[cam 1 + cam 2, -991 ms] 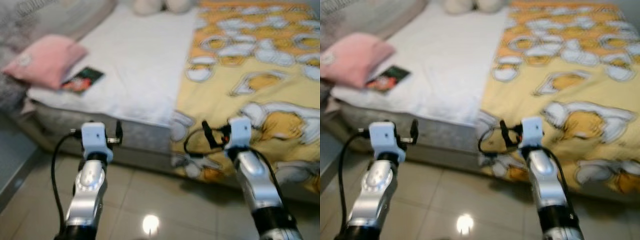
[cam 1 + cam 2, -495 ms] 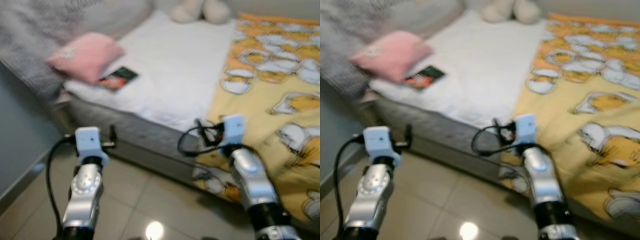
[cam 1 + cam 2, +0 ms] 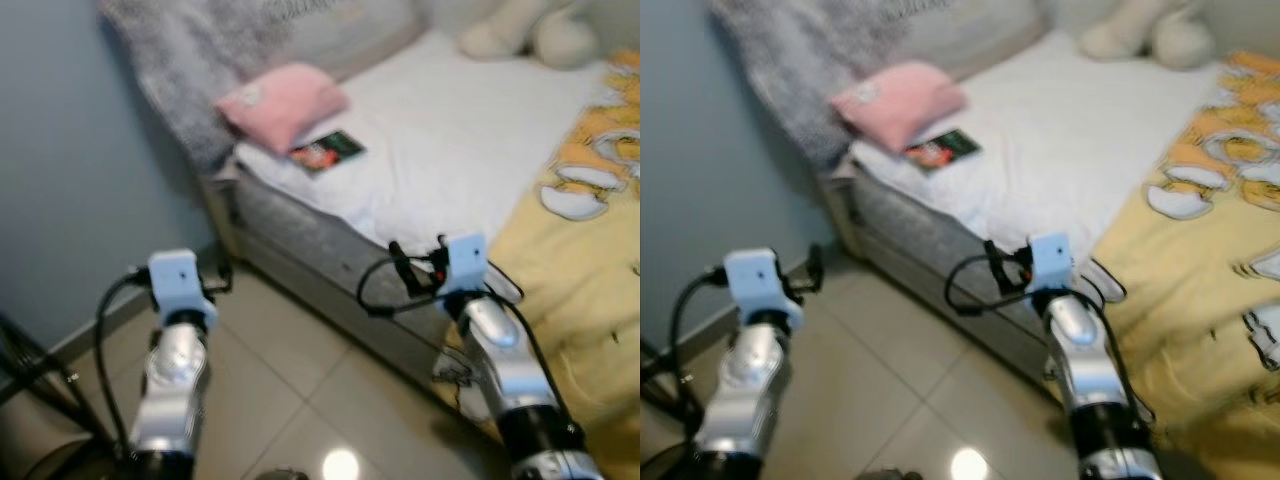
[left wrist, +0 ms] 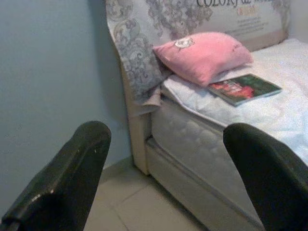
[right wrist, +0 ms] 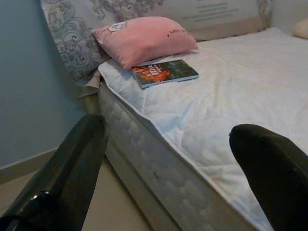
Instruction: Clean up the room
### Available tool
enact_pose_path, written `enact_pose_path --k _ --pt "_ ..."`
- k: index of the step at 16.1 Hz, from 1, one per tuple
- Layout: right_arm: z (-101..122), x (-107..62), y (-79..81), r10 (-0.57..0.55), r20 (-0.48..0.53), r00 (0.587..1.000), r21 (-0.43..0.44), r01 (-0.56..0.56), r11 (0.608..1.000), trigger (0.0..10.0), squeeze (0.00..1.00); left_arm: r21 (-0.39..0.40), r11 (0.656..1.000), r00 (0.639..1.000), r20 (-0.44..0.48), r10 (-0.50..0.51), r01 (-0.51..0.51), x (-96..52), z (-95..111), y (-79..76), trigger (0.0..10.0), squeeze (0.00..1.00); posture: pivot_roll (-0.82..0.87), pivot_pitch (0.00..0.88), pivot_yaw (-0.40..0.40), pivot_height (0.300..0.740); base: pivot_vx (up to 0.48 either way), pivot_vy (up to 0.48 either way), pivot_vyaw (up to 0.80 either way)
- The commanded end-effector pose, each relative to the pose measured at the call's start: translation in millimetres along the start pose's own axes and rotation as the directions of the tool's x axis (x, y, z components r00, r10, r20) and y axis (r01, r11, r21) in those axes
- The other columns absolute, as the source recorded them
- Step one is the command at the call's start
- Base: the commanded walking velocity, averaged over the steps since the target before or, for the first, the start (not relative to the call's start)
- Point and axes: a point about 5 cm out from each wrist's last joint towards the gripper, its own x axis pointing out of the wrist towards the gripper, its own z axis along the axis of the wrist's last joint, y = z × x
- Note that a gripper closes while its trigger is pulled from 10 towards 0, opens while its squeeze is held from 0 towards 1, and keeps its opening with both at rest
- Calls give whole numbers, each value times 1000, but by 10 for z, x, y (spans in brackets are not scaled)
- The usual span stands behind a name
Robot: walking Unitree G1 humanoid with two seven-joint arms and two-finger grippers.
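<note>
A pink pillow (image 3: 283, 102) lies at the head of the bed on the white sheet (image 3: 470, 130). Beside it rests a dark-covered book (image 3: 327, 152), partly tucked under the pillow's edge. My left gripper (image 4: 163, 183) is open and held over the tiled floor, pointed at the bed's corner, nothing between its fingers (image 4: 62, 178). My right gripper (image 5: 168, 178) is open too, close to the mattress side, with the book (image 5: 165, 72) and pillow (image 5: 144, 38) beyond it. In the left eye view both arms are raised, left gripper (image 3: 222, 274) and right gripper (image 3: 412, 262).
A yellow patterned blanket (image 3: 590, 260) covers the bed's right part. A cream plush toy (image 3: 520, 30) sits at the far end. The grey patterned headboard (image 3: 190, 60) stands against a blue wall (image 3: 80, 170). Black tripod legs (image 3: 40, 385) stand at the lower left on the tiles (image 3: 290, 380).
The view has swung left: the bed slid to the right of the picture, and the blue wall and bed corner came in. Both arms keep the same raised pose.
</note>
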Motion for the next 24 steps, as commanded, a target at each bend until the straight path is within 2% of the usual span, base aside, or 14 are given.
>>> enact_pose_path --k 1,6,9,11,14,16,18,19,20,24 --pt "31 22 30 15 9 1000 3 -15 1000 10000 0 11 1000 1000 -3 9 -9 23 15 11 10000 0 -164 0 107 740 307 -364 575" --pt "7 -2 10 7 7 1000 -1 -7 1000 10000 0 33 999 1000 -9 -6 6 35 9 -18 10000 0 -171 0 117 740 330 -332 571" --pt "-28 -15 37 14 -1 1000 -6 -14 1000 10000 0 57 998 1000 -10 -20 21 43 7 -42 10000 0 -169 0 123 740 0 0 571" --pt "-47 -35 27 8 -1 1000 6 -8 1000 10000 0 34 999 999 -7 -33 33 21 5 -46 10000 0 -168 0 122 740 0 0 562" --pt "-155 -250 -111 -46 -27 999 53 48 997 10000 0 64 986 988 -47 -149 152 -288 -115 30 10000 0 -170 0 123 740 0 0 563" --pt "-255 -379 -183 -64 -58 996 34 66 997 10000 0 61 980 981 -49 -188 191 -397 -122 41 10000 0 -170 0 122 740 0 0 563" --pt "-258 -388 -179 -46 -58 997 -2 46 999 10000 0 47 979 980 -8 -198 198 -354 -12 -22 10000 0 -166 0 115 740 0 0 563" --pt "-209 -328 -111 -10 -38 999 -19 9 1000 10000 0 -1 987 987 14 -162 162 -283 67 -26 10000 0 -164 0 114 740 480 0 563" --pt "-186 -308 -82 4 -27 1000 -33 -5 999 10000 0 -16 989 989 15 -146 146 -266 91 -14 10000 0 -163 0 115 740 480 0 563" --pt "-144 -222 -40 -5 -20 1000 5 5 1000 10000 0 2 990 989 -13 -144 144 -233 67 15 10000 0 -154 0 116 740 480 0 0"
